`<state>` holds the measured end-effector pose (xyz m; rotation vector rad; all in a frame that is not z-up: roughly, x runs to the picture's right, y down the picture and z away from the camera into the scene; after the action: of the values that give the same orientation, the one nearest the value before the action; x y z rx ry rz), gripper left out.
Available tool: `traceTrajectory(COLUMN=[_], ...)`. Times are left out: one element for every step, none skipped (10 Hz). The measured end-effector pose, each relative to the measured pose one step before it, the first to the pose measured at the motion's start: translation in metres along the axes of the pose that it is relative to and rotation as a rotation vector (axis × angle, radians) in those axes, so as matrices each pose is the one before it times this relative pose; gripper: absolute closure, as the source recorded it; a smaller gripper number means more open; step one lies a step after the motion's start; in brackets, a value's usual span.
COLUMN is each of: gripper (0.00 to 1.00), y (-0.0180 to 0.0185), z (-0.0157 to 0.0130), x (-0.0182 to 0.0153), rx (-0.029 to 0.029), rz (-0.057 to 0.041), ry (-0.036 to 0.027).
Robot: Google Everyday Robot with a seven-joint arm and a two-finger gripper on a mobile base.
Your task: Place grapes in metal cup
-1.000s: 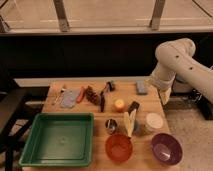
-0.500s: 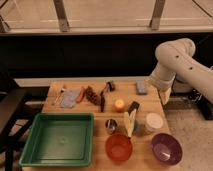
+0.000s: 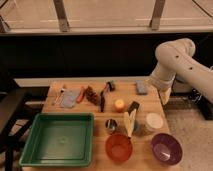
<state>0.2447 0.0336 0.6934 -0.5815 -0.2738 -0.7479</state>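
1. Plainly, one cluster of grapes (image 3: pixel 92 95) lies on the far left part of the wooden table (image 3: pixel 150 103). It sits between an orange-red carrot-like piece (image 3: pixel 81 96) on its left and a black-handled utensil (image 3: pixel 103 98) on its right.
2. One metal cup (image 3: pixel 111 125) stands near the middle of the table, just right of the one green tray (image 3: pixel 60 116) and just beyond the orange bowl (image 3: pixel 119 148) — well apart from the grapes.
3. Two bowls sit at the near edge: the orange one, and a purple bowl (image 3: pixel 166 149) to its right.
4. One white round container (image 3: pixel 154 121) stands just beyond the purple bowl.
5. One blue sponge (image 3: pixel 142 88) lies at the far right. One small orange-yellow piece (image 3: pixel 119 104) sits mid-table; it may be a toy fruit, but the view is too soft to be sure.
6. One gripper (image 3: pixel 164 98) hangs at the far right edge of the table, just right of the sponge, pointing down. Its jaws stand wide and hold nothing — it is well apart from both the grapes and the metal cup.
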Motion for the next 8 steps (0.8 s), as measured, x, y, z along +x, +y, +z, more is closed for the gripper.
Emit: traceTrajectory(gripper=[0.25,0.25,0.25,0.25,0.25,0.25,0.25,0.25], y=[0.00002,-0.00003,0.00002,0.00002,-0.00072,-0.00777,-0.01324,-0.01545], z=[0.00000,-0.00002,0.00002,0.00004,-0.00114,-0.00274,0.00019,0.00126], x=[0.00003,0.00000,0.00000,0.00002,0.00012,0.00007,-0.00135,-0.00386], rx=[0.00001,0.00007,-0.00007,-0.00042,-0.00186,-0.01141,-0.00443,-0.00736], rz=[0.00004,0.00001,0.00002,-0.00090,-0.01066,-0.04897,-0.06553,-0.06532], ry=[0.00003,0.00001,-0.00004,0.00040,0.00397,0.00597,0.00031,-0.00741])
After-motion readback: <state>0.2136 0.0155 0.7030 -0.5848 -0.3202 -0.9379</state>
